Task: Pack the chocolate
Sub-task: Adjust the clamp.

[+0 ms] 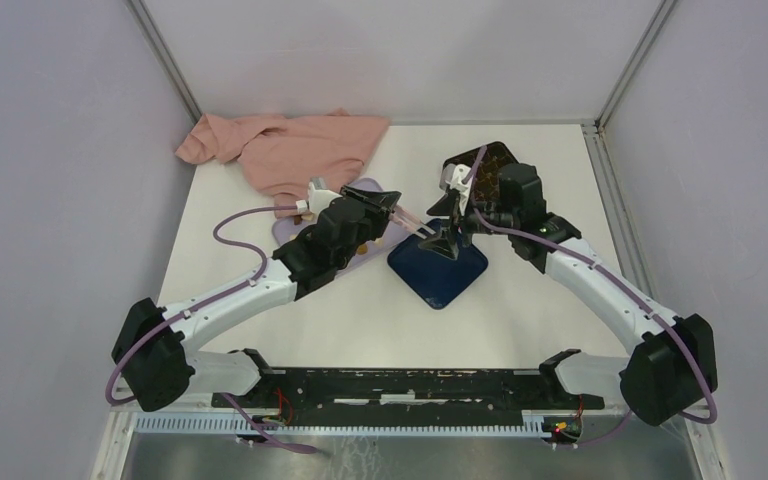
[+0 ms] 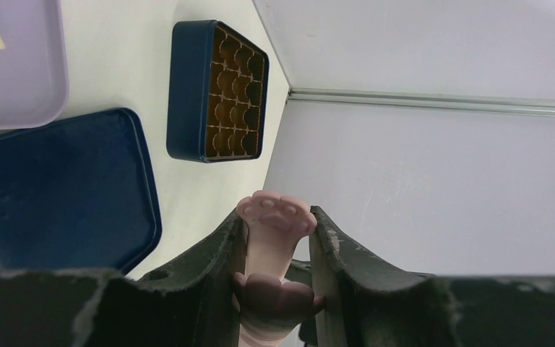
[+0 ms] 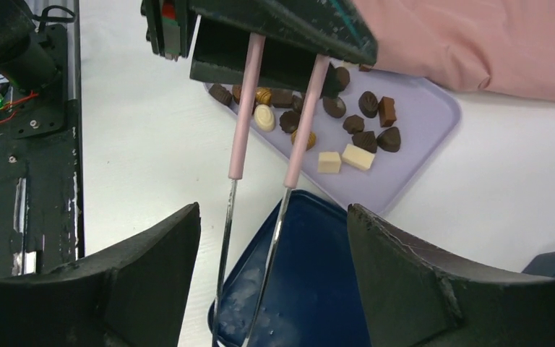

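Observation:
The chocolate [image 3: 354,123], several dark, light brown and cream pieces, lies on the lilac tray [image 3: 419,123]. My left gripper [image 1: 392,205] is shut on pink paw-tipped tongs [image 2: 271,246], held above the tray's right end. The tongs [image 3: 242,108] reach right, and their two metal arms pass between the fingers of my open right gripper [image 3: 272,207]. The right gripper [image 1: 447,238] hovers over the dark blue lid [image 1: 438,270] and holds nothing. The dark blue box with its grid insert [image 2: 220,90] stands behind the right arm [image 1: 490,160].
A pink cloth [image 1: 280,145] lies at the back left, touching the tray's far side. The lid [image 3: 325,282] lies flat in the middle of the table. The tray [image 1: 370,188] is mostly hidden under my left arm. Grey walls stand close on both sides.

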`<action>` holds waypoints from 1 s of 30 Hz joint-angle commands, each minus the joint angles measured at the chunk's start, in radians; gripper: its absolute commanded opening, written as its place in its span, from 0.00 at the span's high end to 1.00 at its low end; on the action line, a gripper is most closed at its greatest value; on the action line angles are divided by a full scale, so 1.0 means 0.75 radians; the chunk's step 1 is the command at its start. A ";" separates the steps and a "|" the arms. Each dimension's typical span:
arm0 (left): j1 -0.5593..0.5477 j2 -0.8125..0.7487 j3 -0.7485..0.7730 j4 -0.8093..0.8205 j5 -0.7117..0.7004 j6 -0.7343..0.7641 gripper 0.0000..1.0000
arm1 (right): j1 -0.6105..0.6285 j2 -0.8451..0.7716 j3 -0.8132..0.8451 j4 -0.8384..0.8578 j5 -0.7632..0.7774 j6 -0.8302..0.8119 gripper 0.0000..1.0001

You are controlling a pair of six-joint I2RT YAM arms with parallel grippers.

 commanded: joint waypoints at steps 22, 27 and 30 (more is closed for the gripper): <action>-0.005 -0.005 -0.006 0.089 0.010 -0.085 0.98 | 0.074 0.093 0.025 0.161 -0.002 0.152 0.45; -0.006 -0.005 -0.010 0.089 0.010 -0.089 0.98 | 0.073 0.087 0.027 0.164 -0.006 0.146 0.48; -0.004 -0.003 -0.008 0.090 0.011 -0.090 0.98 | 0.073 0.080 0.023 0.164 -0.006 0.144 0.48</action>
